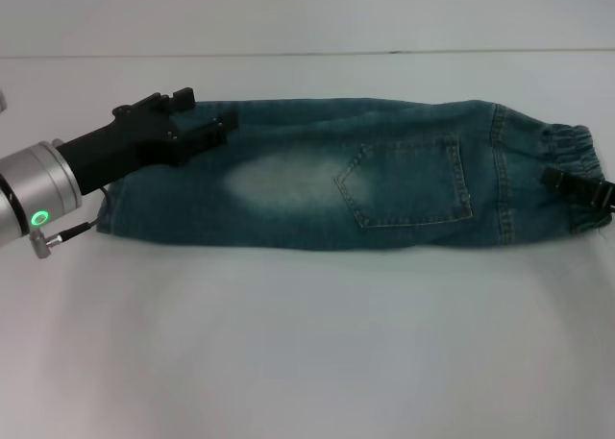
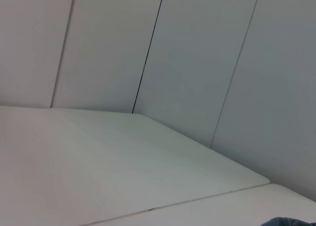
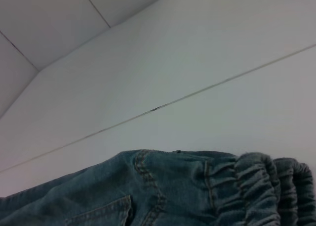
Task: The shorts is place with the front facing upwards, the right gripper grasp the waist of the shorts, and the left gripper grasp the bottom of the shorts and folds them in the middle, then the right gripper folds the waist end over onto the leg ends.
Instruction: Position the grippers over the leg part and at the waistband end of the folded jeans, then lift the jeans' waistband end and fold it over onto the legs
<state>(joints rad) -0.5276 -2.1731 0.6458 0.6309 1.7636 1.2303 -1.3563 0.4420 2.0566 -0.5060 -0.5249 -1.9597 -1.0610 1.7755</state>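
Left claw (image 1: 207, 122) spread, well above shorts (image 1: 384, 184) leg end; right claw (image 1: 581, 187) at waistband, grip unclear.

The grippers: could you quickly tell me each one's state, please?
Left gripper: open, over the shorts' leg end.
Right gripper: at the waist; state cannot be told.

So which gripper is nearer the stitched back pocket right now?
Right, though only by a little. The right gripper sits at the elastic waistband, just beyond the pocket. The left gripper is over the leg end of the shorts, slightly farther off.
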